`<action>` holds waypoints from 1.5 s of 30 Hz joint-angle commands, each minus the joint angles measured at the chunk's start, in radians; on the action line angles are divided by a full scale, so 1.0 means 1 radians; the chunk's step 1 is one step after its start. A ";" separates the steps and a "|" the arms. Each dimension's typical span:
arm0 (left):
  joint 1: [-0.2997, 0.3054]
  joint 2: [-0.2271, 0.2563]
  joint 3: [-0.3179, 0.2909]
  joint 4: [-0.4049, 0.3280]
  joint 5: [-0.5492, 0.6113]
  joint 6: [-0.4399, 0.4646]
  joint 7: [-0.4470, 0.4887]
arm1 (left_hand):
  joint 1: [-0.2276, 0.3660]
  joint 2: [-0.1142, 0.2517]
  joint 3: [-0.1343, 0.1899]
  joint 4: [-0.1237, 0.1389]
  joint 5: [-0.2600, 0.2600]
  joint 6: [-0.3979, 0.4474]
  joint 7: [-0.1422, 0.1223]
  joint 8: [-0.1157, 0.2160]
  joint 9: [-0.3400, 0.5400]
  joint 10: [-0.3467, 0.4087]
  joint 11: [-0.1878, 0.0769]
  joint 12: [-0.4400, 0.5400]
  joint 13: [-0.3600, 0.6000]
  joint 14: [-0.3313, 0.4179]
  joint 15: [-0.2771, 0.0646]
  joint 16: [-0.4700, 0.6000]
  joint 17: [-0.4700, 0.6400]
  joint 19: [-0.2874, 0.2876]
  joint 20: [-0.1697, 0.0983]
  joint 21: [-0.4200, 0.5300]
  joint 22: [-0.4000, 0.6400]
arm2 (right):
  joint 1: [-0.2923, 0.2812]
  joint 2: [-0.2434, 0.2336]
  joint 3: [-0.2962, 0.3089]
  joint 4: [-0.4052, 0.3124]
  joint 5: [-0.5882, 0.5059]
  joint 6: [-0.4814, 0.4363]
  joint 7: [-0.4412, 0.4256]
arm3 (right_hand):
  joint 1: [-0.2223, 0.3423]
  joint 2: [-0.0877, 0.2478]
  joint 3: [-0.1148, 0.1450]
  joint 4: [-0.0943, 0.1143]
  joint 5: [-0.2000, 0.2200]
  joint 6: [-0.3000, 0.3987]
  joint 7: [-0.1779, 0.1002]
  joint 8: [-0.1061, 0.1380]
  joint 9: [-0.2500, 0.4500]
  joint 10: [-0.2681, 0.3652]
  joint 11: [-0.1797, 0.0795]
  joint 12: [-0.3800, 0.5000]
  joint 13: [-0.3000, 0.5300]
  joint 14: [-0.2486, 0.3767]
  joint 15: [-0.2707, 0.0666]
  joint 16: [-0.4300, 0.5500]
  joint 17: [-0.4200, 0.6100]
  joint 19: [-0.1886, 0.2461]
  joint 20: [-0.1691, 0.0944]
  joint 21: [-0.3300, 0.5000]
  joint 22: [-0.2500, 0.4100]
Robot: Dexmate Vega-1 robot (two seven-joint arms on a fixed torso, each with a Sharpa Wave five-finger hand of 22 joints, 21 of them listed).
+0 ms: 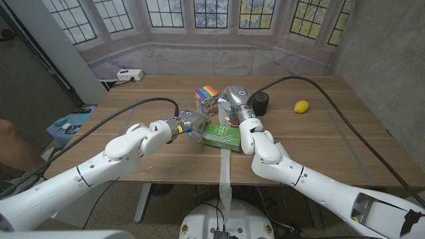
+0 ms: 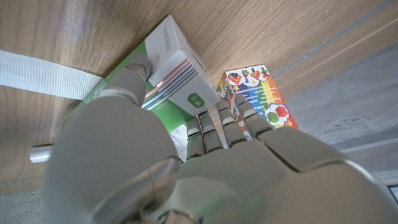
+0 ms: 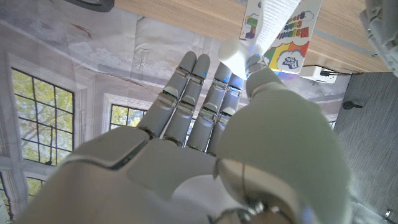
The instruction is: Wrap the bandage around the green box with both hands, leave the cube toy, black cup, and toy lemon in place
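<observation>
While left hand (image 2: pixel 186 168) fingers (image 2: pixel 138 73) clamping end of flat green-and-white cardboard box (image 1: pixel 221 135) at table middle, steadying it. Right hand (image 1: pixel 234 101) pinching white woven bandage strip (image 1: pixel 224 174) above box, other fingers nearly straight, close together. Strip tail trailing off wooden table (image 1: pixel 319 146) near edge. Wrapping seemingly mid-pass; next needing strip carried over and under box, avoiding rainbow cube toy (image 1: pixel 207 97), round black cup (image 1: pixel 260 103), yellow toy lemon (image 1: pixel 301 106).

I am seeing the box (image 1: pixel 220 135) lying mid-table on the bandage (image 1: pixel 224 174), with the cube toy (image 1: pixel 206 96) behind it and the cup (image 1: pixel 260 103) and lemon (image 1: pixel 301 106) sitting further right.
</observation>
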 commanded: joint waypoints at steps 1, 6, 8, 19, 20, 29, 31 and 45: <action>-0.019 -0.026 0.021 0.009 0.003 0.026 0.004 | 0.019 0.031 0.010 0.006 0.006 0.028 0.001 0.056 0.001 0.006 0.000 0.004 0.005 0.001 0.002 -0.003 0.003 -0.005 -0.003 -0.001 0.003 | -0.022 -0.005 0.017 -0.041 -0.030 0.016 0.011 | 0.013 0.004 0.001 0.003 -0.001 0.006 0.002 -0.007 0.005 0.004 0.004 0.008 0.004 0.013 -0.136 0.000 0.006 -0.002 -0.010 0.003 0.002; -0.021 -0.030 0.028 0.010 0.001 0.032 0.007 | 0.020 0.031 0.010 0.006 0.006 0.027 0.002 0.056 0.000 0.003 -0.001 0.003 0.006 0.001 0.003 -0.003 0.003 -0.006 -0.003 -0.001 0.003 | -0.028 -0.007 0.025 -0.053 -0.042 0.027 0.016 | 0.015 0.004 0.000 0.003 -0.001 0.007 0.003 -0.007 0.006 0.006 0.001 0.009 0.005 0.013 -0.137 0.000 0.007 -0.003 -0.010 0.003 0.002; -0.022 -0.030 0.030 0.011 -0.001 0.033 0.007 | 0.020 0.031 0.009 0.006 0.006 0.028 0.002 0.058 0.000 0.003 0.000 0.003 0.006 0.000 0.003 -0.003 0.003 -0.006 -0.003 -0.001 0.003 | -0.031 -0.004 0.028 -0.056 -0.048 0.028 0.015 | 0.016 0.005 0.000 0.003 -0.001 0.008 0.003 -0.008 0.006 0.006 0.001 0.009 0.005 0.013 -0.136 -0.001 0.007 -0.003 -0.011 0.003 0.002; -0.036 -0.035 0.044 0.027 -0.011 0.029 0.005 | 0.021 0.032 0.007 0.005 0.007 0.025 0.002 0.059 -0.002 0.002 0.001 0.003 0.007 0.001 0.003 -0.002 0.003 -0.007 -0.002 0.000 0.003 | -0.045 -0.007 0.047 -0.089 -0.081 0.046 0.024 | 0.018 0.005 -0.001 0.004 -0.002 0.008 0.005 -0.010 0.007 0.005 0.001 0.009 0.005 0.012 -0.136 -0.003 0.009 -0.004 -0.011 0.004 0.002; -0.038 -0.036 0.046 0.029 -0.012 0.028 0.004 | 0.021 0.032 0.006 0.005 0.007 0.026 0.002 0.060 -0.002 0.004 0.001 0.004 0.007 0.001 0.003 -0.002 0.003 -0.007 -0.003 0.000 0.003 | -0.048 -0.008 0.049 -0.092 -0.084 0.050 0.022 | 0.018 0.005 -0.001 0.004 -0.002 0.007 0.006 -0.010 0.007 0.005 0.001 0.009 0.005 0.012 -0.135 -0.004 0.009 -0.005 -0.011 0.003 0.002; -0.059 -0.049 0.062 0.051 -0.019 0.017 0.002 | 0.021 0.032 0.006 0.005 0.007 0.027 0.002 0.062 -0.003 0.004 0.003 0.004 0.008 0.000 0.003 -0.003 0.002 -0.006 -0.003 0.000 0.003 | -0.072 -0.018 0.068 -0.130 -0.108 0.067 0.033 | 0.019 0.005 -0.002 0.005 -0.002 0.008 0.003 -0.012 0.007 0.006 -0.001 0.009 0.005 0.013 -0.135 -0.006 0.010 -0.006 -0.010 0.004 0.002; -0.064 -0.054 0.066 0.057 -0.018 0.016 0.004 | 0.021 0.033 0.006 0.006 0.007 0.026 0.003 0.062 -0.003 0.002 0.002 0.003 0.008 0.000 0.003 -0.003 0.002 -0.007 -0.002 0.000 0.003 | -0.080 -0.017 0.071 -0.139 -0.117 0.066 0.035 | 0.018 0.005 -0.004 0.006 -0.002 0.008 0.003 -0.012 0.007 0.006 0.000 0.009 0.005 0.015 -0.135 -0.004 0.012 -0.007 -0.011 0.003 0.002; -0.116 -0.111 0.101 0.103 -0.015 0.019 0.019 | 0.021 0.033 0.006 0.006 0.007 0.025 0.003 0.066 -0.005 0.006 0.001 0.005 0.010 0.001 0.004 -0.003 0.002 -0.007 -0.001 0.001 0.003 | -0.140 -0.029 0.105 -0.204 -0.160 0.063 0.057 | 0.018 0.007 -0.006 0.008 -0.003 0.011 0.005 -0.014 0.008 0.006 0.002 0.010 0.006 0.016 -0.134 -0.006 0.015 -0.009 -0.010 0.004 0.002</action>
